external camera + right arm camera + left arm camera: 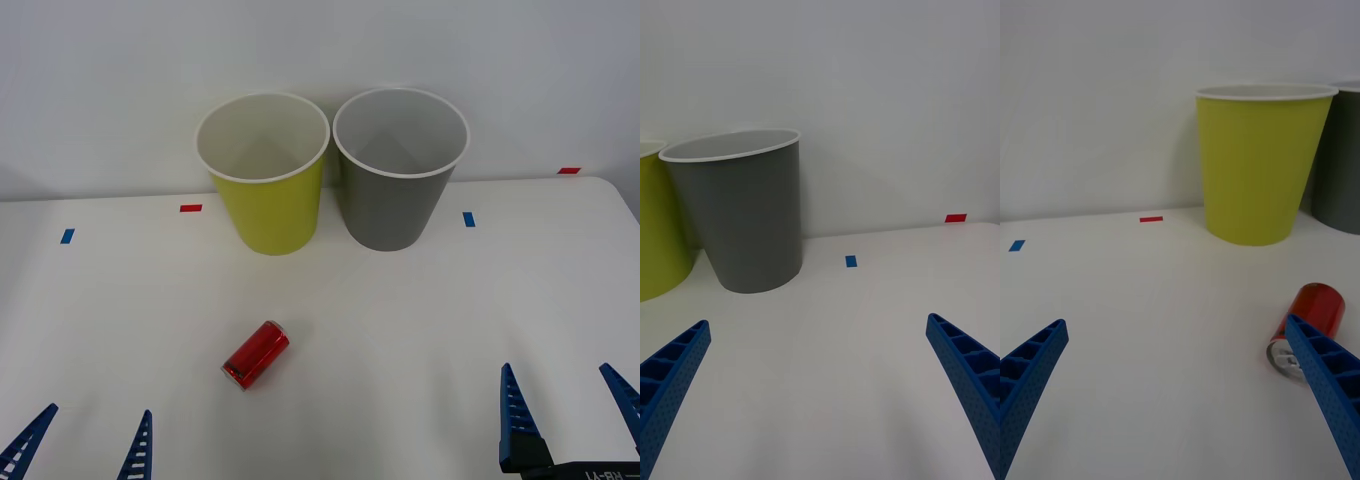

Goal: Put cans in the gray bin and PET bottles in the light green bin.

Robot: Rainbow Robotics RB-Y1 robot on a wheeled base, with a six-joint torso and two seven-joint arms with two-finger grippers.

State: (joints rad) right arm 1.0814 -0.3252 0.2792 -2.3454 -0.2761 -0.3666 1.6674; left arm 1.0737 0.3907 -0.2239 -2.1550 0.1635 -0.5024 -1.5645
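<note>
**A:** What is on the worktop (420,330)?

**B:** A white worktop set against a pale wall. Two tall tapered bins stand side by side at the back, each with a white rim. The light green bin (268,200) is on the robot's left and the gray bin (395,195) on its right. Their rims are very close; I cannot tell whether they touch. Both are upright, and from above their pale insides look empty.

**A:** And the can?

**B:** The can (256,354) is small, shiny and red with silver ends. It lies on its side on the bare worktop, nearer the robot than the bins, in front of the light green bin and well apart from it. It lies at a slant, one silver end toward the robot's left side.

**A:** Where are the grippers?

**B:** The left gripper (85,445) is raised well above the worktop at the near left edge, its blue ribbed fingers (138,450) spread apart and grasping nothing. In the left wrist view the can lies just beyond one fingertip, not between the two. The right gripper (568,410) is at the near right edge, fingers likewise spread wide and empty, facing the gray bin from a distance.

**A:** Anything else?

**B:** Small tape marks: blue ones (67,236) and red ones (190,208) toward the back, on both sides of the bins.
</note>
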